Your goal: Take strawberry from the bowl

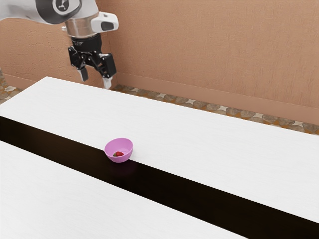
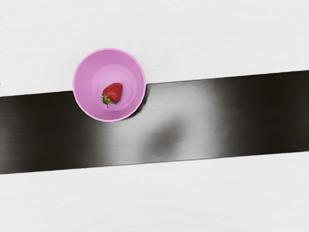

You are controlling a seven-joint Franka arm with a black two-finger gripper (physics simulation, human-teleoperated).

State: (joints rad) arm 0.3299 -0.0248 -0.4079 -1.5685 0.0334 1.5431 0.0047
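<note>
- Background: terracotta-coloured wall (image 1: 224,50), finely ridged, with a smooth skirting band (image 1: 249,99) along its foot.
- Floor (image 1: 224,108) beyond the table: irregular, stone-like patches in brown, grey and cream.
- Table (image 1: 199,134): white top with faint grain, crossed by a glossy black strip (image 1: 189,189). Pale sheen and a dim dark blotch noted on the strip in the wrist view.
- Bowl (image 2: 86,79): pink-violet, smooth, round-rimmed, upright; straddles one edge of the strip, partly over white.
- Strawberry (image 2: 114,92): inside the bowl, lying on its side on the inner floor. Red, tapered, seed-dotted; green leafy cap.
- Orientation: long axis oblique to the strip's edge. Leafy end toward the strip side, tip toward the adjoining white area; cap faces the exterior view's left.
- Gripper (image 1: 95,78): black, raised, well apart from the bowl. Two fingers spread, pale tips separated, nothing between them.
- Arm (image 1: 30,12): white and grey, entering at the exterior view's upper left.
</note>
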